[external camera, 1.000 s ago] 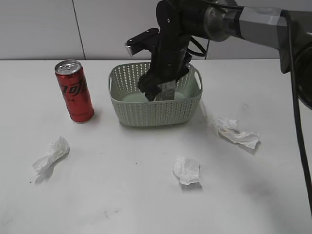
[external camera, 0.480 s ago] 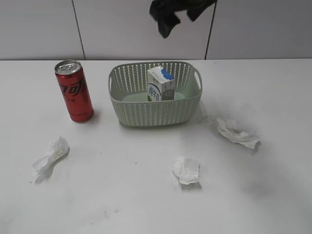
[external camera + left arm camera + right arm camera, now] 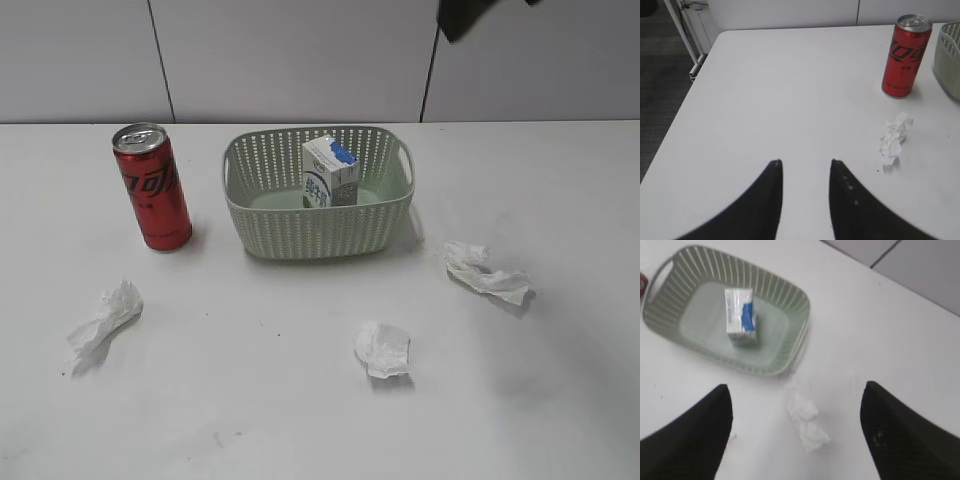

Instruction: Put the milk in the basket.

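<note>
We find the milk [image 3: 330, 171] standing upright inside the basket [image 3: 300, 235], untouched by either gripper. Red can [image 3: 152, 187] stands left of the basket; three crumpled tissues lie in front of the basket. Right gripper [image 3: 797, 432] hangs high up, off to the right of the basket, jaws wide apart, empty. Left gripper [image 3: 805, 175], far left of the basket, jaws apart, empty.
</note>
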Motion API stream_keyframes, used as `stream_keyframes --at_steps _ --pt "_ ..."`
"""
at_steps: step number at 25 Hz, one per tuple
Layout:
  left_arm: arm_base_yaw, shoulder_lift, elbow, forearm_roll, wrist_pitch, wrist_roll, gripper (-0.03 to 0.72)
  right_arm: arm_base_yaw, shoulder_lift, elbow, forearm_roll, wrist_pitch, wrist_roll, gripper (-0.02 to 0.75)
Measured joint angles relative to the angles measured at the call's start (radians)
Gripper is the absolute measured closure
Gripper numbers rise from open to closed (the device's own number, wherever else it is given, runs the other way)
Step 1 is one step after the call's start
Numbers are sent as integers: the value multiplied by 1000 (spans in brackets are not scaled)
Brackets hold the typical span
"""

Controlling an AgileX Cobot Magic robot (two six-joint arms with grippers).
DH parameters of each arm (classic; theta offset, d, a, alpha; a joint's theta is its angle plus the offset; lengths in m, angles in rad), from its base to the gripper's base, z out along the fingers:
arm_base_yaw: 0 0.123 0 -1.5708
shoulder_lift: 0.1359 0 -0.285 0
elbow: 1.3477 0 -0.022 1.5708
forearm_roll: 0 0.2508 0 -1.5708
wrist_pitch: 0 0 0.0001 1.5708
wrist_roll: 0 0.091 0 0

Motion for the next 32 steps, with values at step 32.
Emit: stream_keyframes --at_steps 32 --pt "0 0 0 0 0 -1 450 2 -1313 1244 53 -44 9 143"
